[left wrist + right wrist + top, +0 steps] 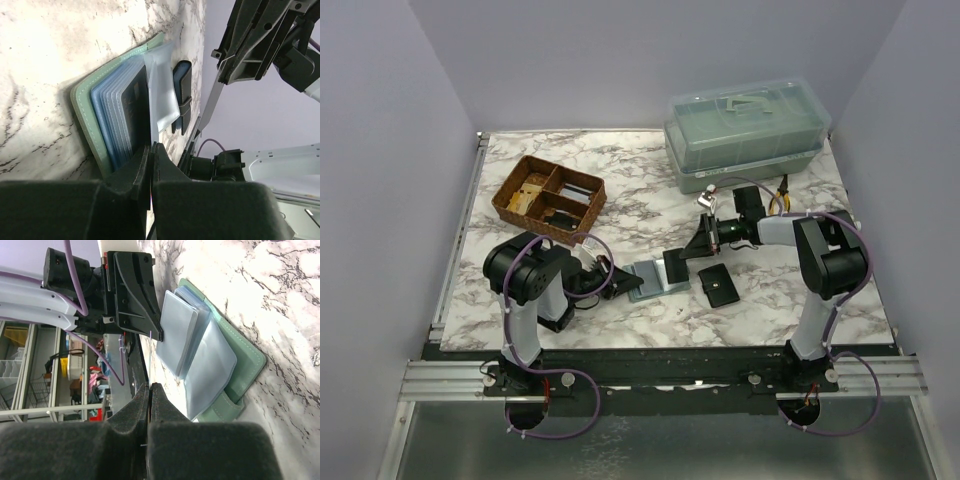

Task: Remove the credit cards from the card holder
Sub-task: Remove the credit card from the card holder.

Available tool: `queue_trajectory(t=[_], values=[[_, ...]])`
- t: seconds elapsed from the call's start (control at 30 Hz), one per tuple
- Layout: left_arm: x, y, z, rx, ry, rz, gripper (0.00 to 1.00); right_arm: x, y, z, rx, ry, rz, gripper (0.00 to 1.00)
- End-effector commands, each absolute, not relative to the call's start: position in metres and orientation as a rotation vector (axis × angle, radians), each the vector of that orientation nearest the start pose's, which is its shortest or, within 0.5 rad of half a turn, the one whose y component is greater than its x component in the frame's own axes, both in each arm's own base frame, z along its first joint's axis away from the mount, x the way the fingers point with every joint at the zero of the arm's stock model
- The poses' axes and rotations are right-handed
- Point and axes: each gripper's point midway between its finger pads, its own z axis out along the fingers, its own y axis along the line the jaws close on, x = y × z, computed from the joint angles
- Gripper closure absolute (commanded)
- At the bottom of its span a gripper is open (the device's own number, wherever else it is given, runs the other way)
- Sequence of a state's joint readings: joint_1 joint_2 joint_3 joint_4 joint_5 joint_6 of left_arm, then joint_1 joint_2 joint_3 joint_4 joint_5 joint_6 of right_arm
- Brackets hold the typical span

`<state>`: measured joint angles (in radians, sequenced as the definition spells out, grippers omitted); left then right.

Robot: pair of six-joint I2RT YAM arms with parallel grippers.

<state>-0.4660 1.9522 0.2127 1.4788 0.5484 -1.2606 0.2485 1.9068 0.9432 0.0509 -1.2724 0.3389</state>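
Note:
The sage-green card holder [648, 280] lies open on the marble between both arms, its blue sleeves [112, 117] fanned out. A dark card [137, 107] shows in the sleeve stack; I cannot make out any other credit cards. My left gripper [152, 146] is shut, pinching the corner of a clear sleeve [162, 90] that stands raised off the holder [245, 357]. My right gripper [150, 385] is shut just right of the holder. A thin sheet, seen edge-on, runs from its tips toward the left gripper [161, 337].
A black snap wallet [718, 285] lies right of the holder, under the right arm. A brown woven basket [510, 190] sits at the back left. A clear lidded box [745, 135] stands at the back right, with a yellow-handled tool [778, 195] in front of it.

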Motion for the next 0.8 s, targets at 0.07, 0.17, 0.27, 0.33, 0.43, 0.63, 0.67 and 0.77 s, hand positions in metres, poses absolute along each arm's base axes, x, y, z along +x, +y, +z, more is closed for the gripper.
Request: queue_trajectory(t=[0.07, 0.17, 0.27, 0.33, 0.43, 0.63, 0.67, 0.77], values=[[0.248, -0.259, 0.071, -0.364, 1.973, -1.656, 0.89, 0.286, 0.248, 0.105, -0.535, 2.214, 1.816, 1.0], [0.249, -0.261, 0.077, -0.356, 1.959, -1.674, 0.84, 0.287, 0.248, 0.111, -0.548, 2.197, 1.808, 1.0], [0.251, -0.265, 0.083, -0.342, 1.95, -1.686, 0.79, 0.289, 0.246, 0.114, -0.547, 2.188, 1.8, 1.0], [0.252, -0.268, 0.085, -0.332, 1.955, -1.686, 0.76, 0.29, 0.244, 0.115, -0.541, 2.186, 1.798, 1.0], [0.252, -0.274, 0.09, -0.307, 1.954, -1.69, 0.74, 0.293, 0.241, 0.117, -0.533, 2.18, 1.793, 1.0], [0.249, -0.293, 0.099, -0.237, 1.963, -1.723, 0.7, 0.297, 0.235, 0.125, -0.527, 2.16, 1.779, 1.0], [0.248, -0.299, 0.1, -0.222, 1.966, -1.736, 0.7, 0.297, 0.235, 0.126, -0.528, 2.156, 1.776, 1.0], [0.245, -0.318, 0.098, -0.183, 1.987, -1.766, 0.68, 0.299, 0.231, 0.13, -0.523, 2.145, 1.767, 1.0]])
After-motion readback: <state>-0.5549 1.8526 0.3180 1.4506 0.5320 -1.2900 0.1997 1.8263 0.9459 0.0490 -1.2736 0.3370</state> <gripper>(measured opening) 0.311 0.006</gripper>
